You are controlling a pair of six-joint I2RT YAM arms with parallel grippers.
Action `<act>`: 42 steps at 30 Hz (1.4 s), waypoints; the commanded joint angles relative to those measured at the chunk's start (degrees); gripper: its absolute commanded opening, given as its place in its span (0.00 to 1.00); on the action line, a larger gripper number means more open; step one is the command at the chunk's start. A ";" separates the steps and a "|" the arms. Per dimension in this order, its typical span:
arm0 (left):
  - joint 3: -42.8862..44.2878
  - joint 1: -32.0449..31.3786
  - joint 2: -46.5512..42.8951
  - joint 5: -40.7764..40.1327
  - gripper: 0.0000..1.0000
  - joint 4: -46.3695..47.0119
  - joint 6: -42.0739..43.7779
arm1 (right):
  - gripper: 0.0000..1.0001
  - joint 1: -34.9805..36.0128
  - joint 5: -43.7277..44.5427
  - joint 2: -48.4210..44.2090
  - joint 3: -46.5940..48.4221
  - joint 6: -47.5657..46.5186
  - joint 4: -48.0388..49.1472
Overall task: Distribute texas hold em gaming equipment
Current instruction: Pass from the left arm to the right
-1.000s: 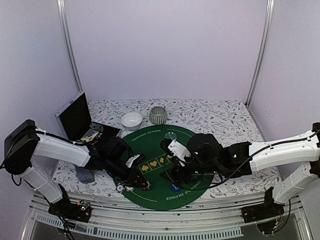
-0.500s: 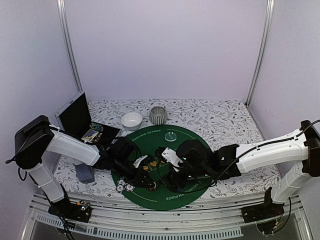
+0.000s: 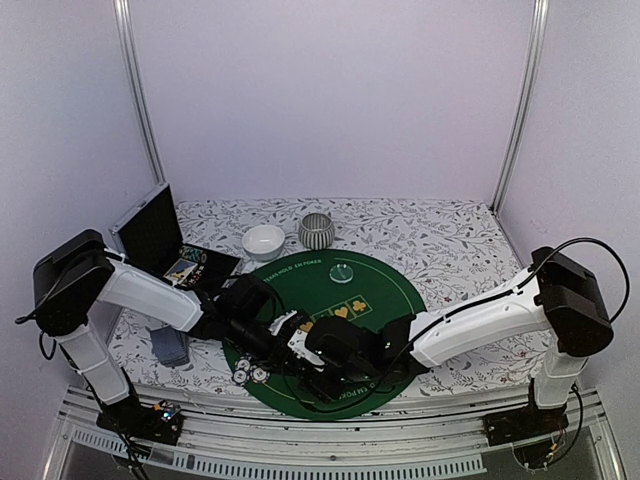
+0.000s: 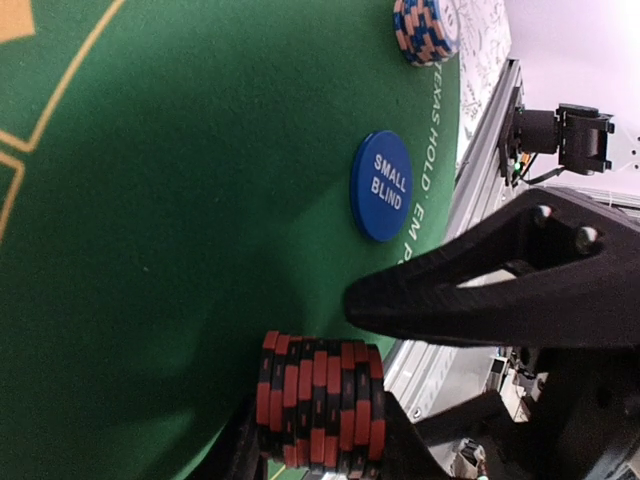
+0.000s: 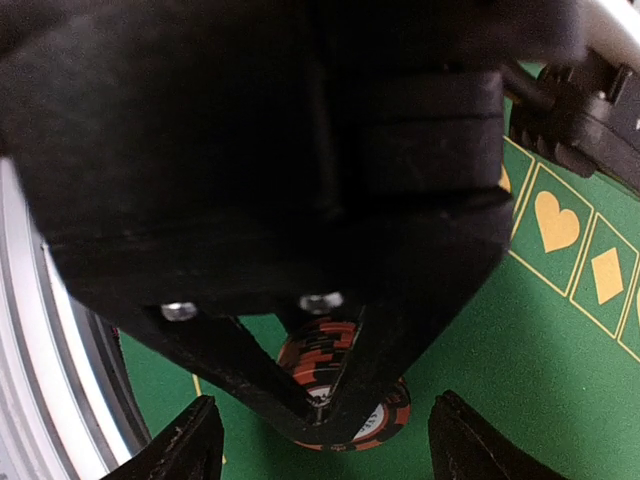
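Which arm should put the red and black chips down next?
Left. The left claw grips the red-black chip stack over the green mat, while the right claw is open, holding nothing.

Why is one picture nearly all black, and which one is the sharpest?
Right wrist view: the left gripper hangs right at the lens, a dark blurry bulk shading the chip stack it holds. Left wrist view: sharpest, the blue disc shows clear lettering. Top view: even soft light, small things tiny.

One white bowl [image 3: 263,241], one striped grey bowl [image 3: 316,231], one green mat [image 3: 390,290]. On it: one pale green disc [image 3: 342,272], one blue disc [image 4: 381,186], one red-black chip stack [image 4: 320,400]. At its near-left edge, three white chips. One card pile [image 3: 170,347].
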 commanded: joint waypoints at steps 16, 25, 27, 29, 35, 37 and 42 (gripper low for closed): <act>-1.34 1.16 2.34 -0.96 0.04 -0.10 1.54 | 0.53 0.06 3.67 6.14 -0.21 -3.23 7.91; -1.12 1.67 2.75 -0.96 0.04 -0.53 2.10 | 0.59 0.11 2.89 3.93 -3.98 -3.28 7.17; -1.14 1.66 2.81 -0.96 0.04 -0.54 2.14 | 0.58 0.06 2.60 2.47 -5.82 -3.71 9.49; -1.09 1.71 3.02 -0.96 0.04 -0.47 2.09 | 0.58 0.08 1.20 0.83 -8.81 -3.96 14.90; -1.25 1.80 3.35 -0.96 0.04 -0.28 2.06 | 0.62 0.07 2.17 0.42 -12.47 -5.14 24.58; -1.25 1.89 3.28 -0.95 0.04 -0.28 2.05 | 0.64 -0.01 2.62 1.44 -12.50 -5.83 25.76; -1.29 1.94 3.36 -0.96 0.04 -0.28 2.16 | 0.64 -0.49 2.73 3.69 -11.37 -6.85 26.57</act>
